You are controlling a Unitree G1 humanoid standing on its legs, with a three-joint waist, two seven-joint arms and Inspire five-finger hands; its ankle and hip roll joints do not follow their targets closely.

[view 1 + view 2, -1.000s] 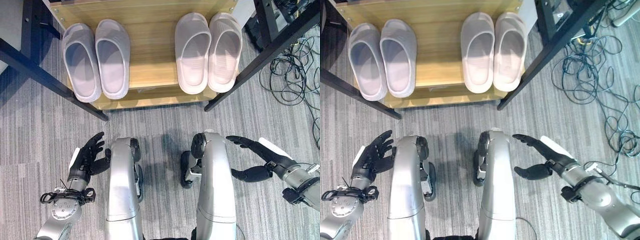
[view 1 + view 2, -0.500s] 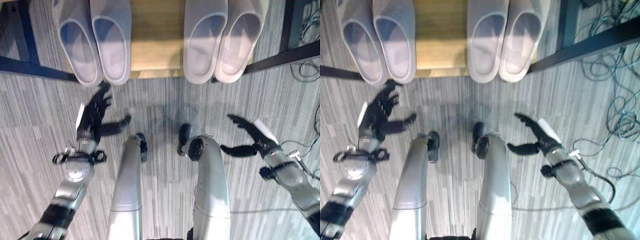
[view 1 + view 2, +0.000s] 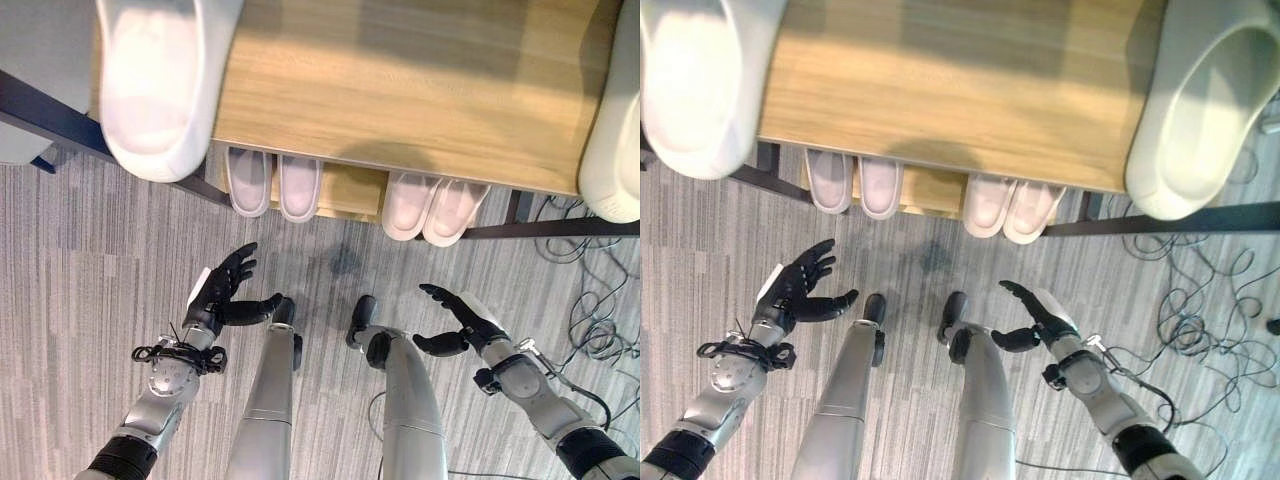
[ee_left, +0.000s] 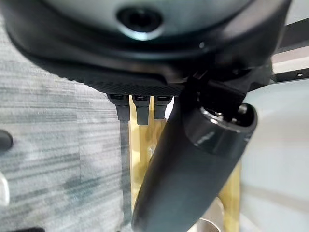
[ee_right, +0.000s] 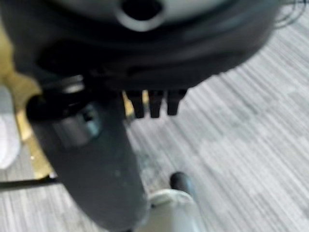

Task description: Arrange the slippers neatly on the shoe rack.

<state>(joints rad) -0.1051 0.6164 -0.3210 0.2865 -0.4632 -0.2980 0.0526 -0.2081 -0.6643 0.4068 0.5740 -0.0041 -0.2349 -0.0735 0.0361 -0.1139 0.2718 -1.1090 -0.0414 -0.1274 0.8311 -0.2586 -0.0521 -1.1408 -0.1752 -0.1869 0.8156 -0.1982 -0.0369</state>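
Two pairs: slippers (image 3: 345,195) sit side by side along our shoe rack's (image 3: 400,90) lower shelf front edge.
Hands: left hand (image 3: 222,292) and right hand (image 3: 462,322) empty, fingers apart.
Progress: we judge it nearly done.

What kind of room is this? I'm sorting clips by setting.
Probably an indoor lab or office: grey striped carpet, a wooden shoe rack holding slippers, and loose cables on the floor. Both hands are open, holding nothing.
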